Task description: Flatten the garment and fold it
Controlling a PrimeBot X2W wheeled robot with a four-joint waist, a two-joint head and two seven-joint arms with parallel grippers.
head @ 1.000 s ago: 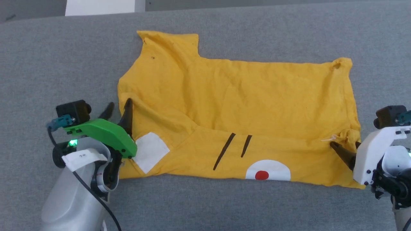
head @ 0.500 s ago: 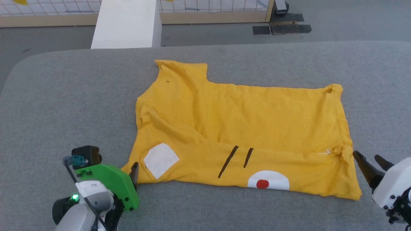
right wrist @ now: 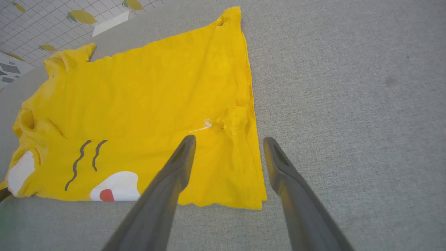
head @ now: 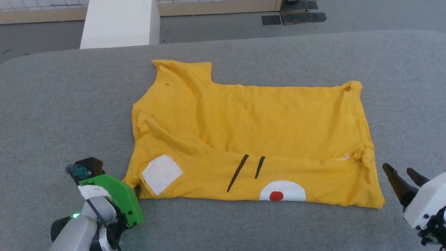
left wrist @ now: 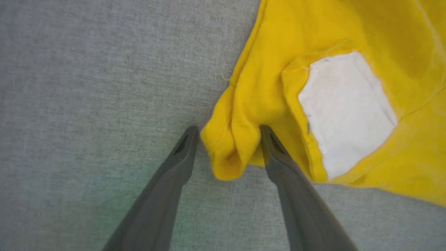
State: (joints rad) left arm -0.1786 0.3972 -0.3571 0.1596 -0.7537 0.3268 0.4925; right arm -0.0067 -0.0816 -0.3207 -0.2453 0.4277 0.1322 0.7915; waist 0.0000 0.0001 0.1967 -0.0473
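Grey felt table [head: 69, 104]. Item 1: garment [head: 251, 122], mid-table, near strip doubled over, seemingly 1 fold made. Left gripper [left wrist: 229, 129]: jaws apart, straddling near-left corner, likely poised to pinch. Right gripper [head: 397, 168]: jaws apart, just beside right hem, touching nothing.

I seem to be working in a robot test lab rather than a home: a broad grey felt-covered table [head: 52, 104], a bare grey floor [head: 209, 28] with black tape patches [head: 294, 15], a plain white block [head: 118, 22], and a gridded backdrop panel [right wrist: 45, 28] printed with lemons.
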